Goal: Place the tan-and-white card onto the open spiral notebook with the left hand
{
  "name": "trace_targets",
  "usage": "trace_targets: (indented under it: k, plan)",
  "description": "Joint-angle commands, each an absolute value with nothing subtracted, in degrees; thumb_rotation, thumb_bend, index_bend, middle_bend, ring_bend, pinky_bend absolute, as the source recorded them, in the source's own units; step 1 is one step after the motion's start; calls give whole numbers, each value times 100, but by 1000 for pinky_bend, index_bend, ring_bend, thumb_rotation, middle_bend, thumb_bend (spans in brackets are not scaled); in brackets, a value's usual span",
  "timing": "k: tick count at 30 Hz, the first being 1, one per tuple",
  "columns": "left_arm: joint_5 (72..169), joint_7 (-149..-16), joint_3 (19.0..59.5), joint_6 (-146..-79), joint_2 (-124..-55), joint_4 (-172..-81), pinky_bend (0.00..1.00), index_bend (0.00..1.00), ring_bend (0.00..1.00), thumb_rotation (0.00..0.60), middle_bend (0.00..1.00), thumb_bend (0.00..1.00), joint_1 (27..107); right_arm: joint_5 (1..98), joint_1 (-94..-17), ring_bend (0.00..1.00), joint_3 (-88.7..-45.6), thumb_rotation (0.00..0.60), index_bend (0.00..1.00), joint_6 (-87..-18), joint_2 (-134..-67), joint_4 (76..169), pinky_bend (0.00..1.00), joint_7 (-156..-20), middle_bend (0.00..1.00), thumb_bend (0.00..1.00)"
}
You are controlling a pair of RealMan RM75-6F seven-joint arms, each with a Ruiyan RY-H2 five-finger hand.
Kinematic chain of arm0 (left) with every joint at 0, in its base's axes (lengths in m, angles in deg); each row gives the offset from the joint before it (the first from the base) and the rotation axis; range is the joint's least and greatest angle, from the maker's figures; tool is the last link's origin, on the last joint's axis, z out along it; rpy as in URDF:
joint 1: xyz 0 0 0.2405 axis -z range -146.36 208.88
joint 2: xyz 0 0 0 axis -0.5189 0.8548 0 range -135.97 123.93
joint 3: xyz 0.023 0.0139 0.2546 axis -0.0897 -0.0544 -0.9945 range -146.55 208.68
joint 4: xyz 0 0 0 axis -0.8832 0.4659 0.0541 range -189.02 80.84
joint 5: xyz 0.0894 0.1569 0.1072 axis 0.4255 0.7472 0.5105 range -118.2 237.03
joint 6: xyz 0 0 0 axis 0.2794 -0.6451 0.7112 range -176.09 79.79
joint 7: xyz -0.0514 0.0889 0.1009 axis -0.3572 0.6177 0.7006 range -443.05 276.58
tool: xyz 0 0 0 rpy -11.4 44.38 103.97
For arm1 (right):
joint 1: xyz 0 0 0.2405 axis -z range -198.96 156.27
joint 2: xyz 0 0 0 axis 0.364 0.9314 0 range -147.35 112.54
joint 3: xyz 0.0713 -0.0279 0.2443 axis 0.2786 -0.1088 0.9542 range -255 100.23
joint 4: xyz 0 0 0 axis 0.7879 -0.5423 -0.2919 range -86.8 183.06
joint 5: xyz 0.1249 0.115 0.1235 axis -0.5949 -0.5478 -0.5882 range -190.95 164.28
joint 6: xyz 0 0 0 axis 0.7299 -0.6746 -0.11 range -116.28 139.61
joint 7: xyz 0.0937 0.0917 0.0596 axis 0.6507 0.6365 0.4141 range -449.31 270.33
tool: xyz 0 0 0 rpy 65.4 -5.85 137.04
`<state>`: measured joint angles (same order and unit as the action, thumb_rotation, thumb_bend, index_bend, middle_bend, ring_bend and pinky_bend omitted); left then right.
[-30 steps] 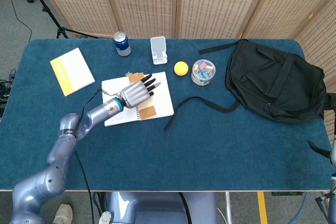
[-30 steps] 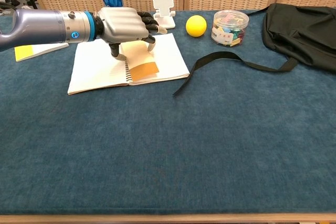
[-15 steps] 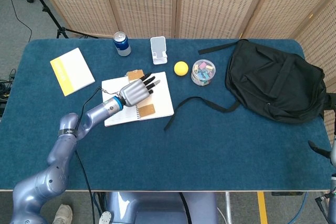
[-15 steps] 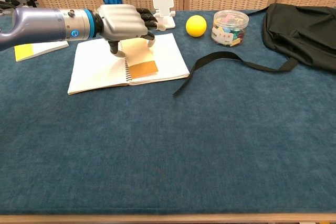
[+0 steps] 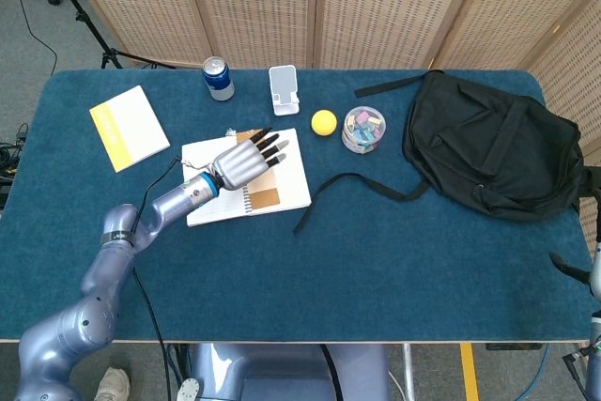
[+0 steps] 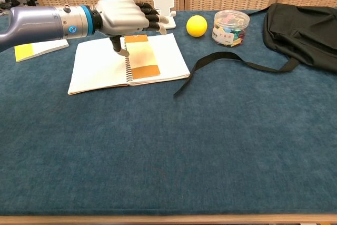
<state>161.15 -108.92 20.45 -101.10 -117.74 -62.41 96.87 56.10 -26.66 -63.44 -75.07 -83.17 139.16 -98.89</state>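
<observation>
The tan-and-white card (image 6: pixel 141 56) lies flat on the right page of the open spiral notebook (image 6: pixel 100 67), beside the spiral binding. My left hand (image 6: pixel 124 17) hovers just above the card's far end with its fingers spread and nothing in them; the thumb points down near the card's left edge. From the head view, the left hand (image 5: pixel 246 161) covers the card's middle, so only the tan ends of the card (image 5: pixel 266 197) show on the notebook (image 5: pixel 293 180). At the right edge only a dark sliver of my right hand (image 5: pixel 568 265) shows.
Behind the notebook stand a blue can (image 5: pixel 218 78), a white phone stand (image 5: pixel 284 88), a yellow ball (image 5: pixel 323 122) and a clear tub (image 5: pixel 363 129). A black backpack (image 5: pixel 488 143) lies right, its strap (image 5: pixel 357 185) trailing toward the notebook. A yellow booklet (image 5: pixel 129 127) lies far left.
The left hand let go of the card, lifted and drew back toward the far edge. The card, earlier tilted under the fingers, now lies flat on the notebook.
</observation>
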Motion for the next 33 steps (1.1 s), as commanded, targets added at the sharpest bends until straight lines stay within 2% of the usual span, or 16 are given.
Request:
trace_targets:
  k: [1, 5, 8, 11, 14, 21, 33]
  plan:
    - [15897, -11657, 2236, -10434, -11507, -6759, 0, 84, 0, 600, 0, 232, 9600, 5627, -2667, 0, -6352, 600, 16, -7502, -8312, 13922, 0, -9875, 0, 0]
    - [15816, -12053, 2257, -10416, -10934, -7714, 0, 87, 0, 600, 0, 245, 9570, 5658, -2660, 0, -6366, 600, 17, -7507, -8301, 13940, 0, -9849, 0, 0]
    - [15601, -12279, 2269, -9771, -10048, -9352, 0, 87, 0, 600, 0, 254, 9652, 5698, -2655, 0, -6385, 600, 17, -7518, -8294, 13960, 0, -9842, 0, 0]
    - [15253, -11843, 2347, -9038, -9306, -10781, 1, 87, 0, 600, 0, 276, 9765, 5732, -2654, 0, -6406, 600, 17, -7513, -8289, 13980, 0, -9836, 0, 0]
    - [14797, -11304, 2497, -8530, -8889, -11681, 1, 87, 0, 600, 0, 296, 9770, 5769, -2653, 0, -6421, 600, 17, -7517, -8279, 14009, 0, -9820, 0, 0]
    - [14105, -10629, 2758, -8369, -8757, -12355, 1, 87, 0, 600, 0, 302, 9499, 5807, -2650, 0, -6437, 600, 17, -7514, -8264, 14031, 0, -9785, 0, 0]
    - [13826, -10156, 2933, -8172, -8831, -12467, 22, 87, 0, 600, 0, 302, 9292, 5789, -2646, 0, -6434, 600, 17, -7499, -8250, 14027, 0, -9749, 0, 0]
